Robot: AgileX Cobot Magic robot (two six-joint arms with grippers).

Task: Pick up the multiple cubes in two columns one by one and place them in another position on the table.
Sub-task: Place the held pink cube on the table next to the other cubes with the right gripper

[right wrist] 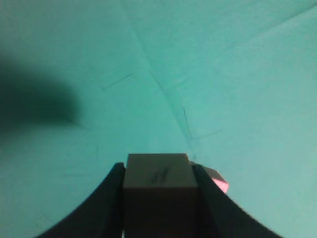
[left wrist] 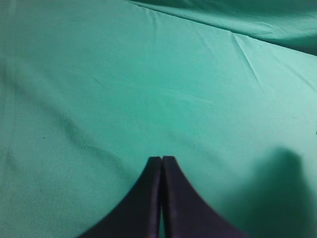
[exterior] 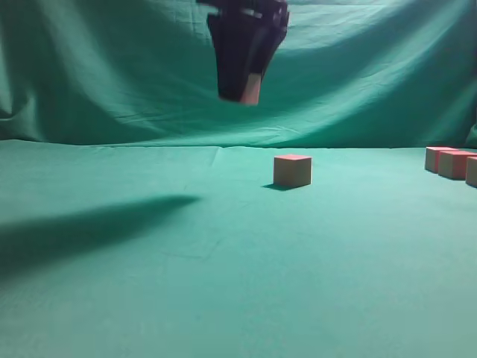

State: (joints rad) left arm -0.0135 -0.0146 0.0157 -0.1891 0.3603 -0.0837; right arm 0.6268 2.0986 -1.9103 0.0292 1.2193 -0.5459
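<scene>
The right gripper (exterior: 246, 93) pinched a cube (right wrist: 157, 181) high above the table (exterior: 149, 298) — mid-carry; next, lowering beside the placed cube (exterior: 292, 170). The left gripper (left wrist: 162, 163) was pressed together.

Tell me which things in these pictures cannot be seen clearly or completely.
- Row of cubes, exterior view: the right edge cuts it, so the count is unknown.
- Held cube, right wrist view: the right gripper fingers hide its sides; the bottom edge cuts it.
- Pink cube below: mostly hidden behind a finger.
- Left gripper: only the shut tips show.
</scene>
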